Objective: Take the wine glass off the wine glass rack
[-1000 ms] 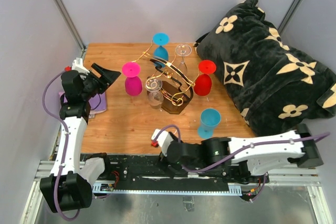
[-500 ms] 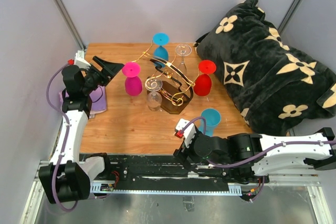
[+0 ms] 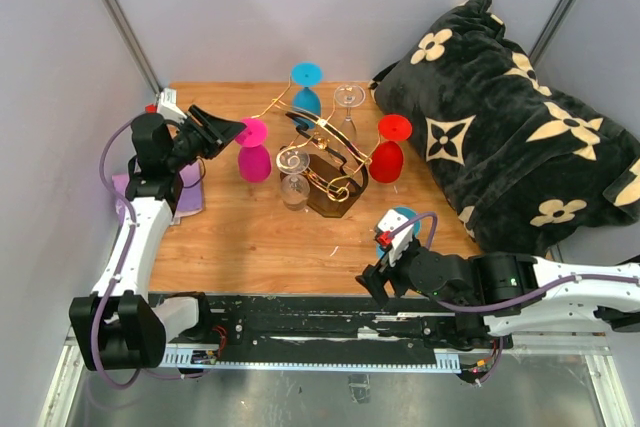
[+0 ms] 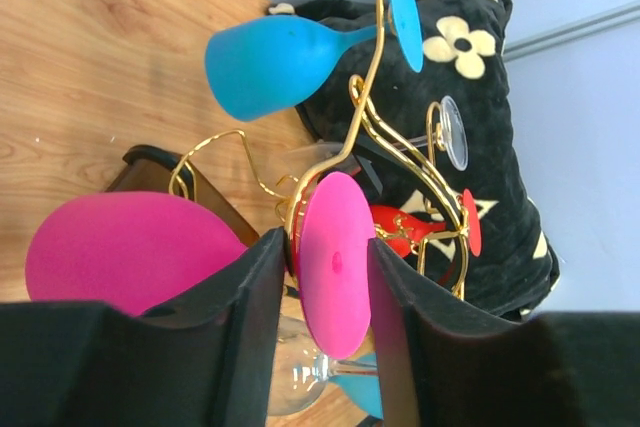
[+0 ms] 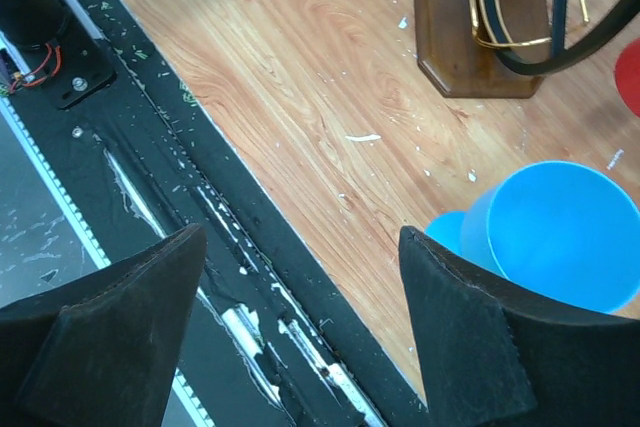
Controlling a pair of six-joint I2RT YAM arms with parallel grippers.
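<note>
The wine glass rack [image 3: 322,152] stands mid-table, gold wire arms on a dark brown base [image 5: 470,27]. Glasses hang upside down from it: magenta [image 3: 254,162], blue [image 3: 306,99], red [image 3: 387,159] and two clear ones. My left gripper [image 3: 228,132] is open at the magenta glass's foot. In the left wrist view its fingers [image 4: 250,337] straddle the flat magenta foot disc [image 4: 335,267], with the bowl [image 4: 120,252] at the left. My right gripper [image 3: 377,280] is open and empty over the table's front edge [image 5: 300,327].
A light blue glass [image 3: 402,219] stands upright on the table beside my right wrist; it also shows in the right wrist view [image 5: 560,232]. A black flowered blanket [image 3: 500,127] fills the right side. A purple cloth [image 3: 185,197] lies at the left edge.
My left gripper has moved right until its fingers flank the magenta glass's foot. My right arm has swung right along the front edge to beside the light blue glass.
</note>
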